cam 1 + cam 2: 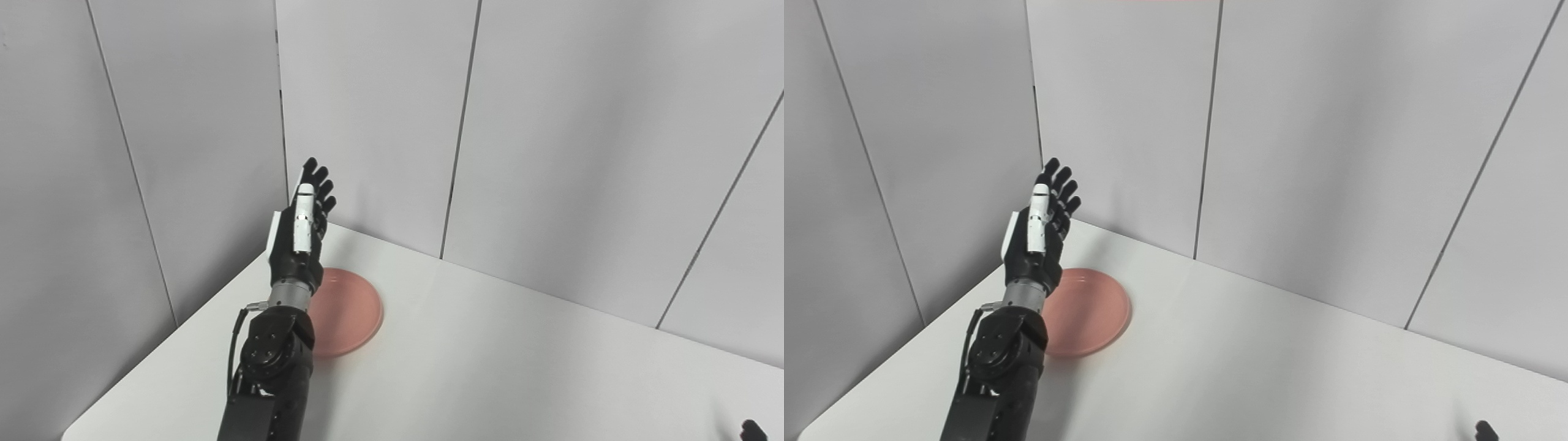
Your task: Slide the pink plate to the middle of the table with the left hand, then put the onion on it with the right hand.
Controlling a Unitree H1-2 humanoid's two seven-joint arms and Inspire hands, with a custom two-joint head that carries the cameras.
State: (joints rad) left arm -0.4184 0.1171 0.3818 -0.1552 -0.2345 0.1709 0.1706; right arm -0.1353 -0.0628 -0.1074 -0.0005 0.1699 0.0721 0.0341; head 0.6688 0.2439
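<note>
I see my left robot hand (301,236) up in the air, over the far left corner of the desk (502,361). Its fingers (318,177) are spread out wide and point up toward the wall. It holds nothing. The black arm (269,373) comes in from the bottom edge on the left and leans up over the desk.

The pink plate (352,312) lies flat on the desk, just below and a little to the right of that robot hand. The wrist and arm cover the left part of the plate from where I look, so I cannot tell if the arm touches it. The fingers are well above the plate and do not touch it. The plate sits near the left side of the desk, close to the back corner.

My right robot hand (752,430) only peeks in at the bottom right corner. I see a small black tip, far from the plate. I cannot tell if it is spread or closed.

I do not see the onion in either view.

Behind the desk stand grey wall panels (551,122) with thin dark lines between them.
</note>
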